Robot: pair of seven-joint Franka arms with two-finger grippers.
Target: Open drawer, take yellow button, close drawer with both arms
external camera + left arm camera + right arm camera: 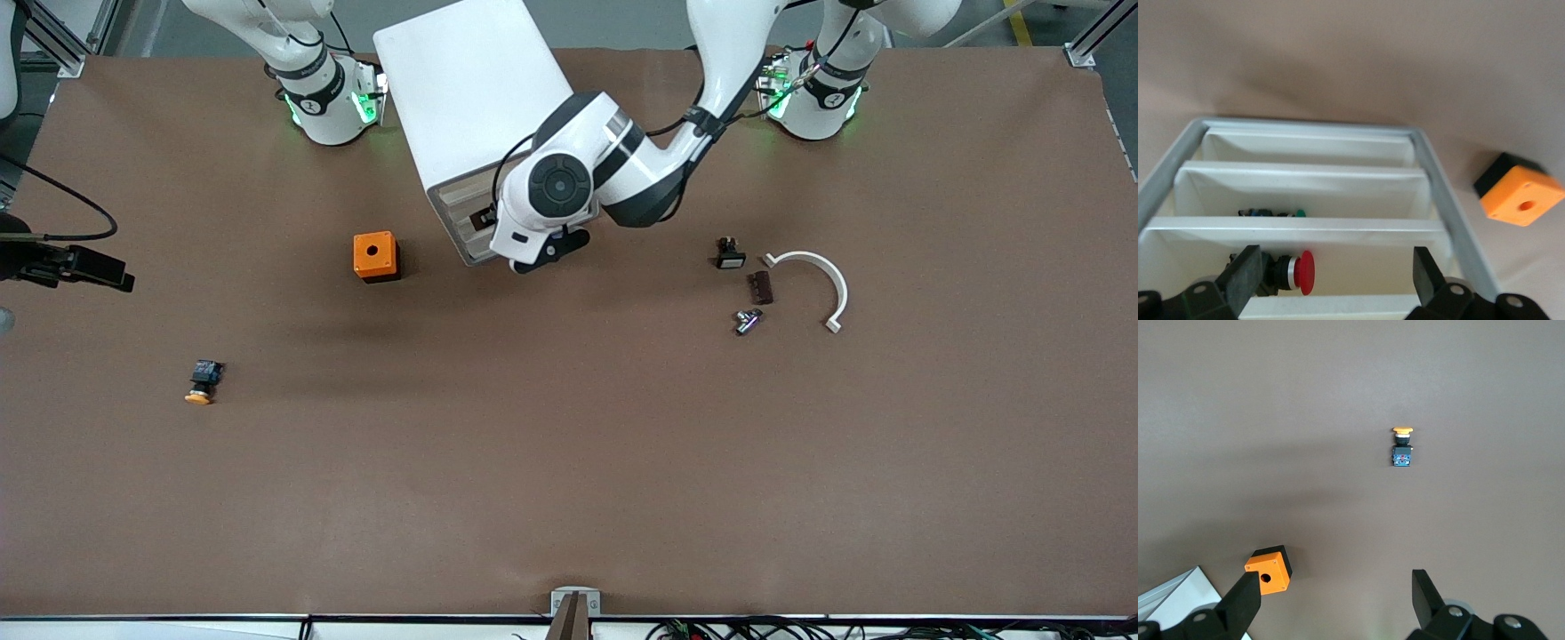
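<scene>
Small orange-capped push button with black-and-blue body (203,381) lying on brown table (569,462), well apart from white drawer cabinet (471,107), nearer front camera. Left gripper (1338,273) spread over open drawer (1311,187); right gripper (1338,600) spread, high over table. Risk: snagging red-capped button (1293,272) while pushing drawer shut.

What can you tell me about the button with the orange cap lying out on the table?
The button is a small push button with a round orange-yellow cap, a thin silver collar and a black-and-blue body that looks plastic. It lies on its side on the bare brown table, cap pointing toward the front camera. It sits toward the right arm's end, nearer the front camera than the orange box. Nothing touches it; the right gripper is open above the table, away from it.
</scene>
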